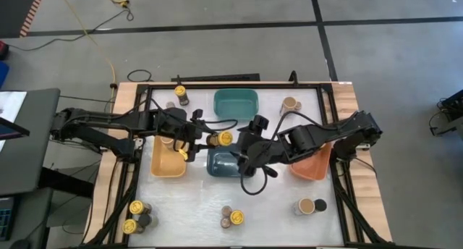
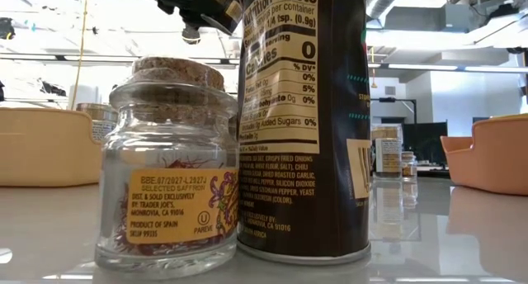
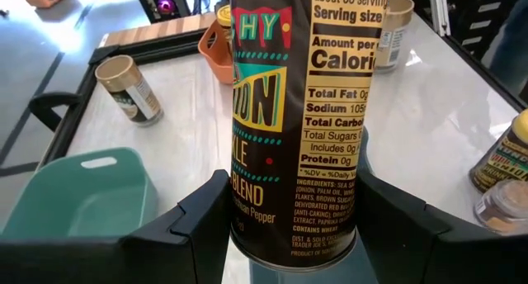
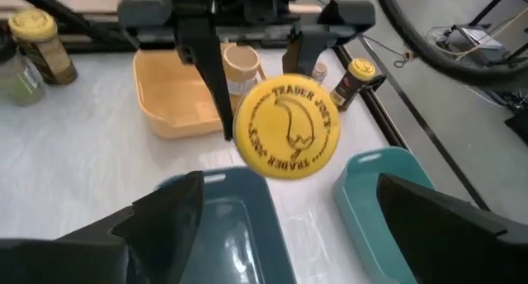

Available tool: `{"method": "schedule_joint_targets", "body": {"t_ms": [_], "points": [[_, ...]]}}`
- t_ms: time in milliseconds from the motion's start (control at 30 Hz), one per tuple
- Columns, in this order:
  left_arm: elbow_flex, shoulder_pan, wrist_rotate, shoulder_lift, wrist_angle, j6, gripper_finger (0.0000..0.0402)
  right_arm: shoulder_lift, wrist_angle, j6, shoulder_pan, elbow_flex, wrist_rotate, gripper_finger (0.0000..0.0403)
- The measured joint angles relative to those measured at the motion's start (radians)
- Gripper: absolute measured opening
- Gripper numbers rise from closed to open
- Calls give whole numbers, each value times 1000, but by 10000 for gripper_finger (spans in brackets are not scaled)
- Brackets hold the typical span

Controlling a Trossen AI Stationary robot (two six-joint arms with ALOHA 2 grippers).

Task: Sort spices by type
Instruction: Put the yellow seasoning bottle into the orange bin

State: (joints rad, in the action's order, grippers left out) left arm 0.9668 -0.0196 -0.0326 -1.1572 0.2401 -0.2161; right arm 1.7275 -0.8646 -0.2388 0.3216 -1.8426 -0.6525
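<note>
The desk [image 1: 195,198] is a pale, glossy slab with wooden edges and a dark frame. Four bins sit on it: a teal bin [image 1: 236,100] at the back, a yellow bin [image 1: 165,162], a dark-blue bin [image 1: 219,164] and an orange bin [image 1: 312,166] in a row across the middle. Spice jars stand in small groups: yellow-lidded jars [image 1: 134,216] at the front left, a pair [image 1: 232,218] at front centre, another pair [image 1: 312,205] at front right, a tan-topped jar [image 1: 290,104] at the back right, and one jar [image 1: 181,94] at the back left.
</note>
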Motion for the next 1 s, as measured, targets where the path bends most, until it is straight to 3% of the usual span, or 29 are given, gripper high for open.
{"method": "schedule_joint_targets", "body": {"t_ms": [600, 1000], "points": [[1, 0, 0, 0, -1, -52, 213, 61, 157, 15, -84, 3, 72, 379], [1, 0, 1, 0, -5, -50, 213, 61, 161, 53, -89, 3, 112, 281]]}}
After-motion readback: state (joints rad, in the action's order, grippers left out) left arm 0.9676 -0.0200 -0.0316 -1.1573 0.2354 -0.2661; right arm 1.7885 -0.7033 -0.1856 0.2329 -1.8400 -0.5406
